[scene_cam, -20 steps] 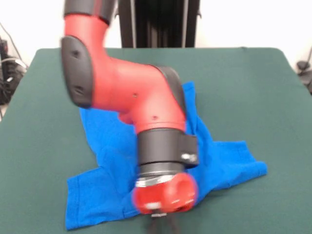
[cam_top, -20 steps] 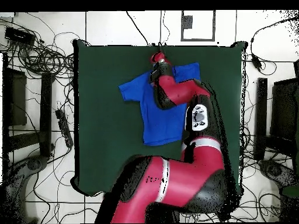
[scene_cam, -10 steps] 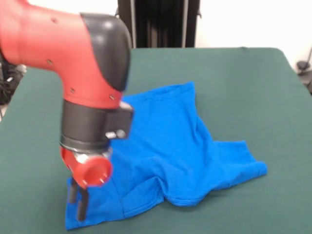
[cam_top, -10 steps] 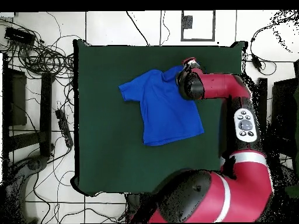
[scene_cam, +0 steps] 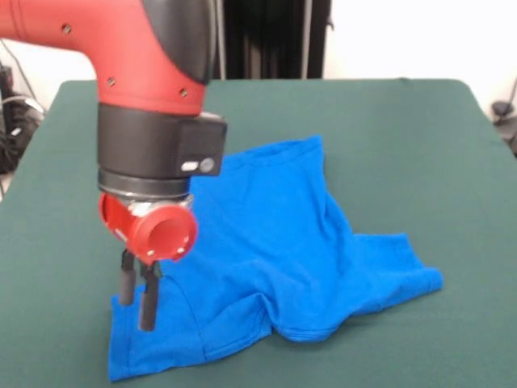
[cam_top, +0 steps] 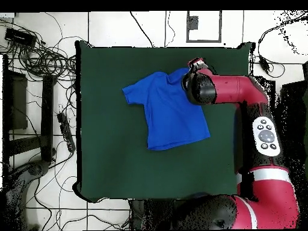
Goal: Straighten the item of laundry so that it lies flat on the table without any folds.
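The item of laundry (scene_cam: 275, 234), a royal-blue T-shirt, lies spread on the green table (scene_cam: 404, 129), with a raised fold along its near edge and wrinkles around the right sleeve. My gripper (scene_cam: 137, 293) hangs just above the shirt's near-left sleeve. Its two black fingers (scene_cam: 148, 303) point down with a narrow gap and nothing between them. In the overhead view the shirt (cam_top: 171, 111) shows at the table's upper middle, and the arm's wrist (cam_top: 198, 87) covers the shirt's upper right sleeve and hides the fingers.
Bare green felt (cam_top: 108, 156) surrounds the shirt on all sides. The red arm (cam_top: 264, 138) runs along the table's right edge in the overhead view. Cables (cam_top: 42, 57) lie on the floor beyond the table.
The arm swung from the shirt's near middle over to its near-left sleeve, then the gripper rose a little off the cloth. The shirt lies as it did half a second ago.
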Controlling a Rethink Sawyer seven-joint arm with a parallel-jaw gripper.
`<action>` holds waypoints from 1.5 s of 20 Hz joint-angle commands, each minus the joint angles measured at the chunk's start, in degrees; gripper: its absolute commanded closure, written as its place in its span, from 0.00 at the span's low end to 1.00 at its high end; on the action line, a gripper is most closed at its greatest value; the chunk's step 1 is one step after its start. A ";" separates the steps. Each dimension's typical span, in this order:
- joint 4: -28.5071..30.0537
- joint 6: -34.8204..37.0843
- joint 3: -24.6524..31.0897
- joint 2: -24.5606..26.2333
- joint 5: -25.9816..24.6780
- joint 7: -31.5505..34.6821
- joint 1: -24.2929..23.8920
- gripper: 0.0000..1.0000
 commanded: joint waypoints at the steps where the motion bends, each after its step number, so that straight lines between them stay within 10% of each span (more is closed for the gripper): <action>1: 10.00 -0.27 8.98 -3.17 -0.37 -13.00 3.94 0.00; 30: 15.71 8.01 -0.46 3.28 23.13 9.19 13.54 0.00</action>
